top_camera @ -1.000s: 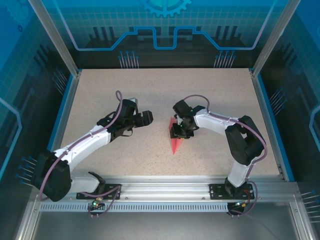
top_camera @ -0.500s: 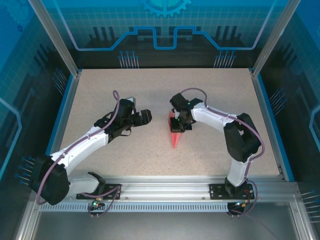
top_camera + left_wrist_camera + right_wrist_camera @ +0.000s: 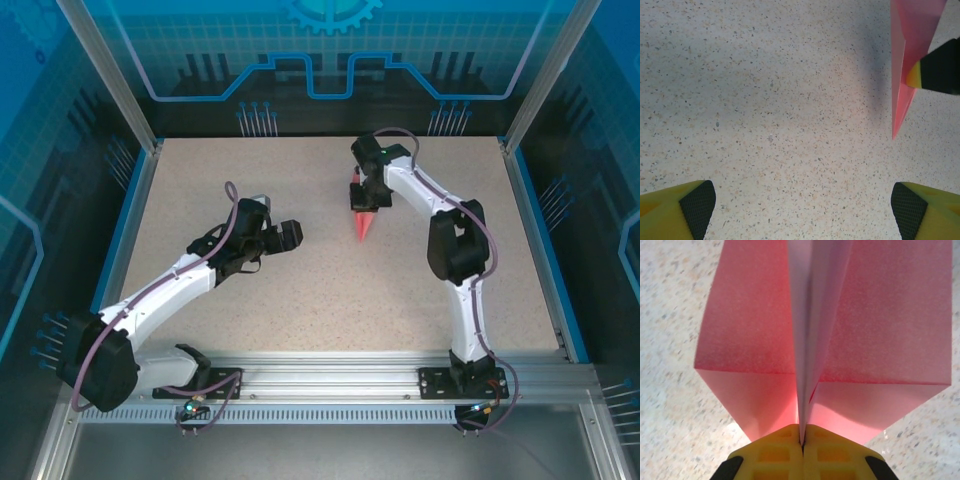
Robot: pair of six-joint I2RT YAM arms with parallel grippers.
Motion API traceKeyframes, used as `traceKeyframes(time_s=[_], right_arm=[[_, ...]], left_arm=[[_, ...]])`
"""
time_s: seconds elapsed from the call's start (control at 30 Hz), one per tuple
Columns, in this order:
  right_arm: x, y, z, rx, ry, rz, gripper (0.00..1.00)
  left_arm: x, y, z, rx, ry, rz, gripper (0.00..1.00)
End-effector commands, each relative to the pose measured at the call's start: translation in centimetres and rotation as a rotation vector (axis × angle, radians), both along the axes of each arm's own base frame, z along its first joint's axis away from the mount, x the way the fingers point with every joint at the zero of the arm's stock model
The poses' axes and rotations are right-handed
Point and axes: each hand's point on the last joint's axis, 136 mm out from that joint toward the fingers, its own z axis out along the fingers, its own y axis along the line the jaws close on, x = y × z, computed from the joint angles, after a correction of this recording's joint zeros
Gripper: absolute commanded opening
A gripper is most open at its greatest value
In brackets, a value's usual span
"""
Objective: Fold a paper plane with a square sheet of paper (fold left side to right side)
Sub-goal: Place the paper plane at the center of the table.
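Observation:
The paper plane (image 3: 362, 225) is a slim salmon-pink dart with its nose pointing toward the near edge. My right gripper (image 3: 365, 197) is shut on its centre fold about midway along, at the far middle of the table. In the right wrist view the yellow fingers (image 3: 770, 455) pinch the upright keel while the wings of the plane (image 3: 745, 330) spread to both sides. My left gripper (image 3: 292, 233) hovers open to the left, with nothing between its pads (image 3: 697, 202). Its camera catches the plane (image 3: 902, 70) at upper right, with a right fingertip (image 3: 940, 72) on it.
The speckled beige table (image 3: 300, 300) is bordered by blue rails at left and right and an aluminium rail at the near edge. Transparent blue walls close in the back and sides.
My right gripper closed on the plane's fold and carried it from the table's middle toward the far side. The left arm barely shifted.

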Motion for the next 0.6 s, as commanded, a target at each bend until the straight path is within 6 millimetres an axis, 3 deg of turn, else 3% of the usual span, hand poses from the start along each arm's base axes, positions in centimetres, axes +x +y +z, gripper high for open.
traceKeyframes(time_s=[0.0,0.33,0.57], right_arm=[[-0.7,-0.9,-0.9,-0.074,0.07,0.041,0.05],[-0.6,-1.0,-3.9,-0.095,0.147,0.045,0.06],[-0.7,-0.8,-3.6,-0.08,0.149,0.05,0.17]], left_arm=[[-0.4,0.6,-0.1,0.019,0.002,-0.005,0.95],[-0.4,0.4,-0.3,0.01,0.015,-0.006,0.95],[-0.5,0.3,-0.3,0.005,0.017,-0.01,0.96]])
